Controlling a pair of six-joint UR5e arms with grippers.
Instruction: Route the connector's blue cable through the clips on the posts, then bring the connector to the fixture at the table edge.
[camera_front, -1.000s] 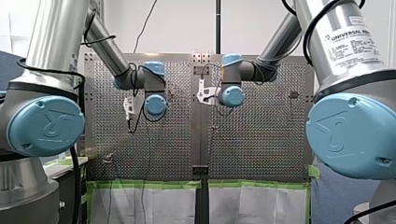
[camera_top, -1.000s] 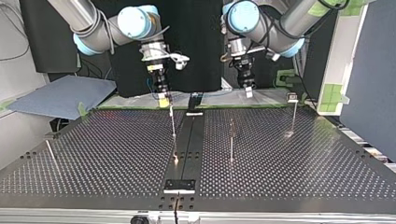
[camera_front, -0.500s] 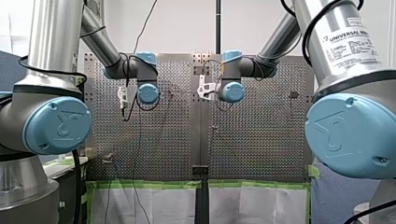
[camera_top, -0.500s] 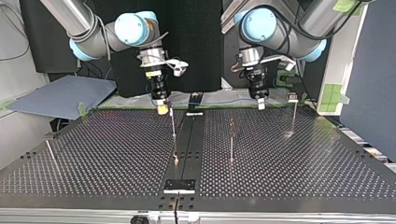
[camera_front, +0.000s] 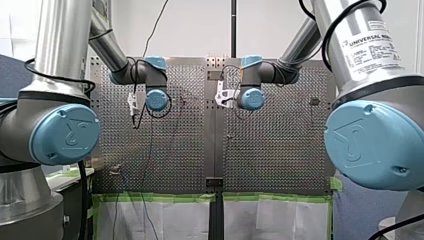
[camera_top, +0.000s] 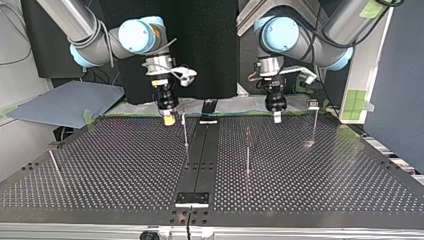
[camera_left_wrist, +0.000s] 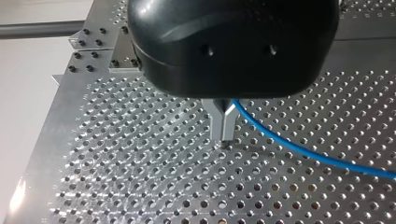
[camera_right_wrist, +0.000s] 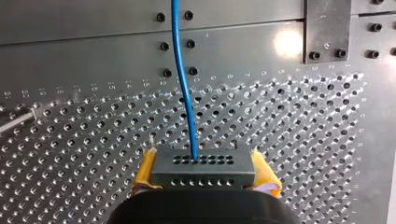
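In the right wrist view my right gripper (camera_right_wrist: 205, 162) is shut, its yellow pads (camera_right_wrist: 147, 163) clamping a grey connector (camera_right_wrist: 204, 176). The blue cable (camera_right_wrist: 183, 79) runs from the connector straight ahead over the perforated plate. The left wrist view shows my left gripper (camera_left_wrist: 225, 136), its metal fingers shut on the blue cable (camera_left_wrist: 303, 151) just above the plate. At the top view's far edge my right gripper (camera_top: 169, 120) hangs left of centre and my left gripper (camera_top: 276, 118) right of centre. Thin posts (camera_top: 185, 131) (camera_top: 247, 150) (camera_top: 314, 122) stand between and beside them.
A black fixture plate (camera_top: 191, 199) sits at the near edge of the top view, on a dark centre strip (camera_top: 202, 150). Another thin post (camera_top: 55, 167) leans at that view's left. A blue-grey sheet (camera_top: 65, 102) lies beyond the table's far left corner.
My left gripper has swung toward the top view's right and come down close to the plate. My right gripper has dropped a little and drifted slightly left.
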